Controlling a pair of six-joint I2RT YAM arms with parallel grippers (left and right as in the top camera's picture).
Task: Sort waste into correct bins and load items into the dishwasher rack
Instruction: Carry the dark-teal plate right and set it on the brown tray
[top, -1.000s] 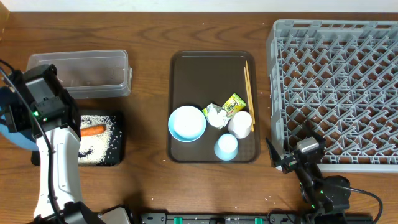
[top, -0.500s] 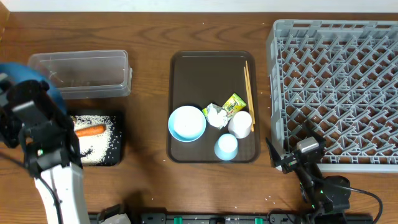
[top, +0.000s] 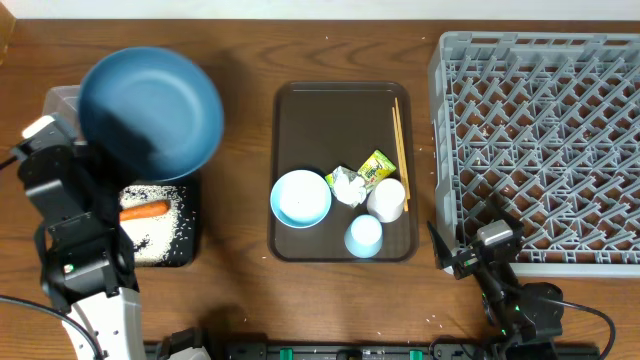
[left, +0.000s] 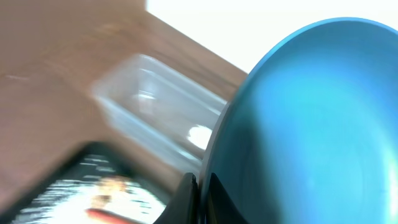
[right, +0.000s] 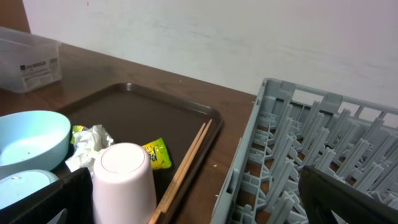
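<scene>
- Within the last second, my left arm swung the large dark blue plate (top: 150, 112) from edge-on at 9 o'clock up to 10 o'clock. Its face was now turned to the overhead camera, above the clear plastic rectangular tub (top: 58, 99).
- The left jaws stayed clamped on the plate's rim.
- The orange carrot (top: 146, 210) and white rice grains (top: 152, 240) lay in the black shallow rectangular tray (top: 191, 254). I judged the plate cleared and due for the large grey plastic dishwasher rack (top: 540, 130) at 3 o'clock.
- The right jaws stood wide apart and empty at 5 o'clock, beside the rack.

Bright, even light overhead — left wrist view motion-blurred, the plate (left: 305, 124) softly smeared.
</scene>
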